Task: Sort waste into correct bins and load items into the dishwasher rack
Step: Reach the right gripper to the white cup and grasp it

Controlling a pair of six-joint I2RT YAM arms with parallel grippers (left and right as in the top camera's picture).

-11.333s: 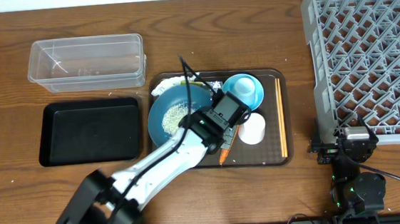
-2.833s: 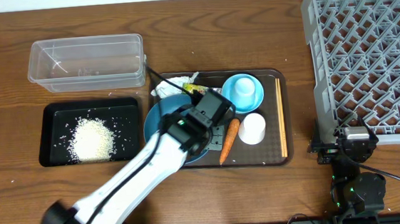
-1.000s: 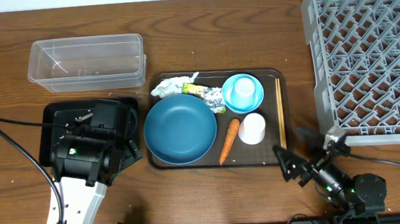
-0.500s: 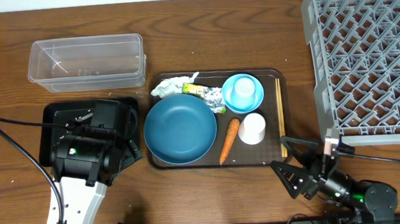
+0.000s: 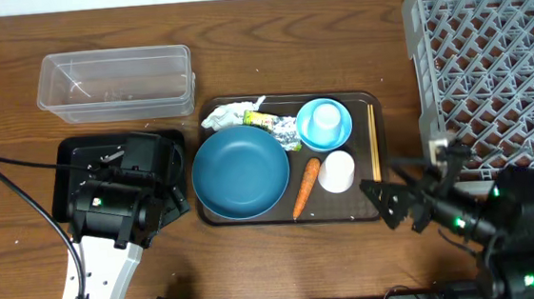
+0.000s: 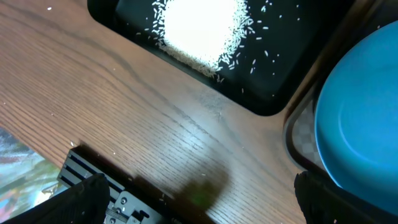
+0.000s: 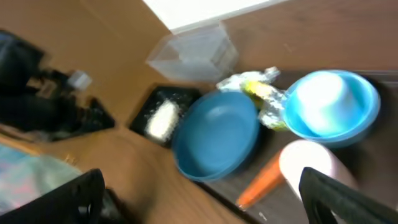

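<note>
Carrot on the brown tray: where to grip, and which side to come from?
From straight above, at mid-length, jaws closing across its width, square to its slant. The carrot lies flat and tilted, thick end toward the far side, close between the dark-blue bowl and the white cup, so a side approach looks blocked.

No writing could be read in any view: no label, brand, number or sign. The foil wrapper (image 5: pixel 272 121) showed a green-yellow patch that might have been print, but it was too small and crumpled to make out from overhead, and blurred in the right wrist view as well.
</note>
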